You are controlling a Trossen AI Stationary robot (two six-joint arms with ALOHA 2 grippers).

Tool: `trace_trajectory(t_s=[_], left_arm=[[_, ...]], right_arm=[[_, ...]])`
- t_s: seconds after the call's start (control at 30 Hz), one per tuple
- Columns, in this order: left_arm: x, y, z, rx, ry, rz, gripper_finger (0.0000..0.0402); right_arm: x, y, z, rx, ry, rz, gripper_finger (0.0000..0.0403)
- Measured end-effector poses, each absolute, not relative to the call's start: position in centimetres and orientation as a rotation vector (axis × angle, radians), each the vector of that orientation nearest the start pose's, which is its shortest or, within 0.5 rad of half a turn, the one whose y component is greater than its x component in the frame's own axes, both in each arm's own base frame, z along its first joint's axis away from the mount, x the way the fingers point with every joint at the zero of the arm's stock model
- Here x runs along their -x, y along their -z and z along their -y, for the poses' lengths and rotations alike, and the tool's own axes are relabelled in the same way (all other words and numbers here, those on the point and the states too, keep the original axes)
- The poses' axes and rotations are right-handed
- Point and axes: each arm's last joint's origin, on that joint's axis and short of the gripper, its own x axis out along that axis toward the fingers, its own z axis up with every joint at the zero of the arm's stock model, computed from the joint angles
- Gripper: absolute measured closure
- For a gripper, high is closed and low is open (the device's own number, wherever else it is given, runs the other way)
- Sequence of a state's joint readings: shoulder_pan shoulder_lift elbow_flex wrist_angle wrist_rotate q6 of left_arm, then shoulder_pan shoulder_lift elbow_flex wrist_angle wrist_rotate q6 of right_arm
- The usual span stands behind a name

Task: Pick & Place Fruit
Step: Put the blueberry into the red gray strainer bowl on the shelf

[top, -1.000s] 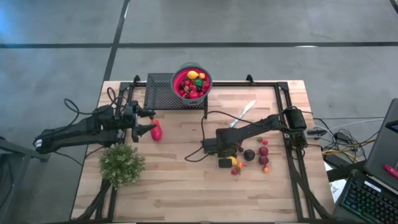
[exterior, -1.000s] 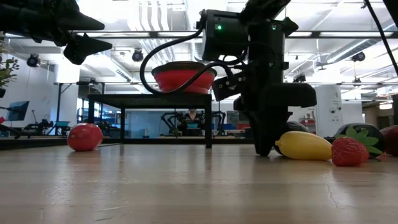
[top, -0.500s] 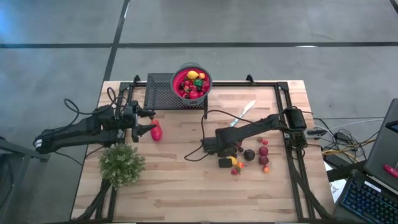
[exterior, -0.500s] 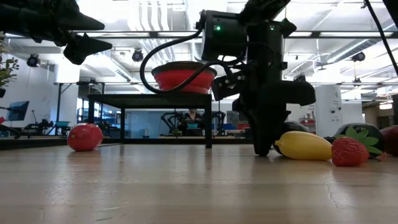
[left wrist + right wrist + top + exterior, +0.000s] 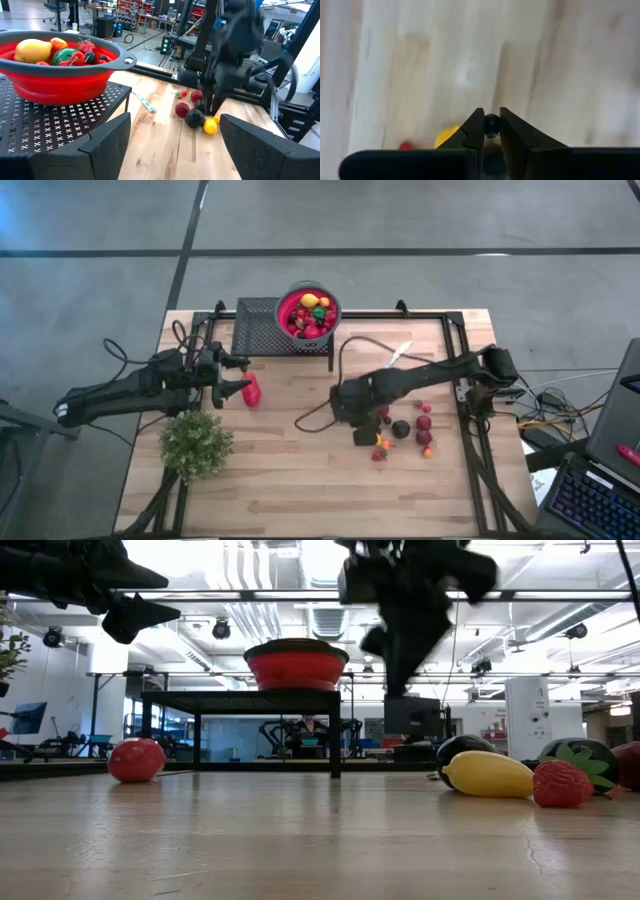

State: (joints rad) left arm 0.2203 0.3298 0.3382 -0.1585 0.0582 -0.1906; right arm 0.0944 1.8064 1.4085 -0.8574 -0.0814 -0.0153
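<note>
Toy fruits lie loose on the wood near my right arm: a yellow one (image 5: 488,773), a strawberry (image 5: 561,783), and dark and red ones (image 5: 400,428). My right gripper (image 5: 491,117) hangs above them (image 5: 393,688), shut on a small dark berry. A red bowl (image 5: 308,313) full of fruit stands on a black mesh stand. The larger red fruit (image 5: 251,390) rests on the table just beyond my left gripper (image 5: 243,375), which hovers open and touches nothing. My right gripper pinches the small dark round berry (image 5: 491,125) between its two fingertips, coming from above with the fingers pointing down. The berry is lifted clear of the table, with the yellow fruit (image 5: 447,135) below it.
A silver knife (image 5: 397,355) lies on the far right part of the table. A bushy green plant (image 5: 196,444) stands at the near left. Black frame rails run along the table's left, right and far edges. Bare wood stretches across the near half.
My right gripper has risen from the table beside the yellow fruit, fast enough to blur in the low view, and its arm has swung upward. The left arm and the loose fruits have stayed where they were.
</note>
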Motion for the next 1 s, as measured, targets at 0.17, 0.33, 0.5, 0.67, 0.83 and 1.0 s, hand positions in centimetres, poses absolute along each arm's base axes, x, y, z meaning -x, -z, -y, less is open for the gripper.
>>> trace_trajectory(t_s=[0.17, 0.33, 0.5, 0.67, 0.83, 1.0], left_arm=[[-10.8, -23.7, -2.2, 0.211, -0.175, -0.133, 0.009], [-10.8, -23.6, -2.2, 0.211, -0.175, -0.133, 0.009], [-10.8, -23.7, -2.2, 0.211, -0.175, -0.133, 0.009], [-10.8, -23.6, -2.2, 0.211, -0.175, -0.133, 0.009], [-10.8, -23.7, -2.2, 0.211, -0.175, -0.133, 0.009], [-10.8, -23.6, -2.2, 0.211, -0.175, -0.133, 0.009]], right_arm=[[-36.0, -27.1, -2.2, 0.041, -0.155, -1.111, 0.0366], [-36.7, -31.0, 0.4, 0.085, -0.127, -0.976, 0.0365], [-37.2, -34.6, 4.0, 0.131, -0.063, -0.836, 0.0368], [-37.2, -37.0, 8.0, 0.127, 0.05, -0.694, 0.0368], [-36.8, -37.2, 11.7, 0.093, 0.156, -0.632, 0.0369], [-36.2, -37.0, 14.3, 0.044, 0.24, -0.598, 0.0368]])
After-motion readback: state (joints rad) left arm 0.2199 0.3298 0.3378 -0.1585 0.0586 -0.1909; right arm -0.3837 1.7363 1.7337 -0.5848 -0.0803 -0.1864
